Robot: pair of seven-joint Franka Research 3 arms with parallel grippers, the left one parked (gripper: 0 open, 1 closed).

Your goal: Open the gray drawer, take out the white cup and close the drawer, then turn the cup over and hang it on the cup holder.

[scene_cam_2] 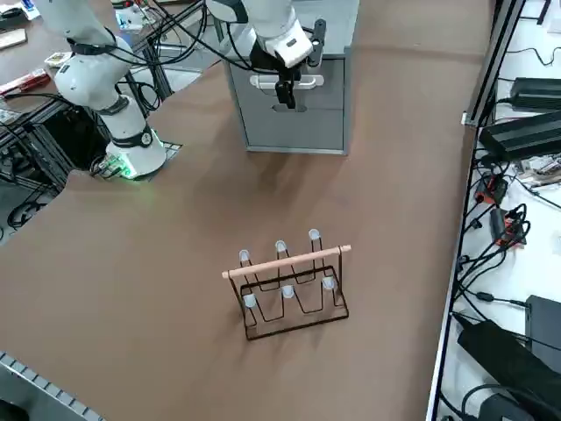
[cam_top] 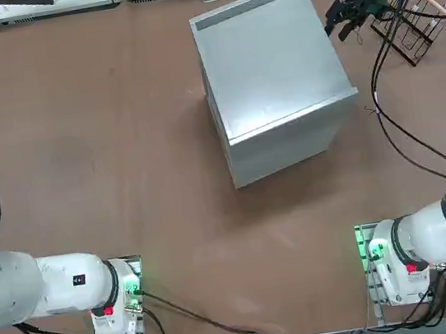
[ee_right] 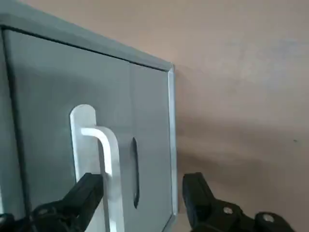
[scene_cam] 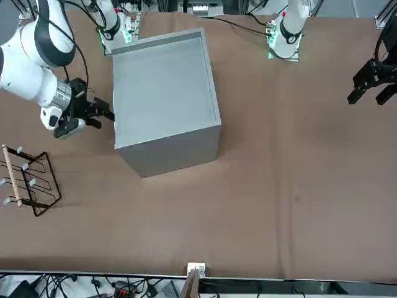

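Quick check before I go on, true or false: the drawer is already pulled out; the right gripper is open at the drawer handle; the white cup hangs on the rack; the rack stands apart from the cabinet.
1. The gray drawer is pulled out: false, it is shut flush in the cabinet.
2. The right gripper is open at the handle: true.
3. The white cup hangs on the cup holder: false, the pegs are bare; no cup in view.
4. The cup holder stands apart from the cabinet: true.

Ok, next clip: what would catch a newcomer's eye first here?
The big gray cabinet in the middle of the brown table, its drawer shut. Next, the right arm's hand, open, right at the drawer's pale handle, fingers either side of it. The small wire cup holder stands apart on the robot's right; no cup is in sight.
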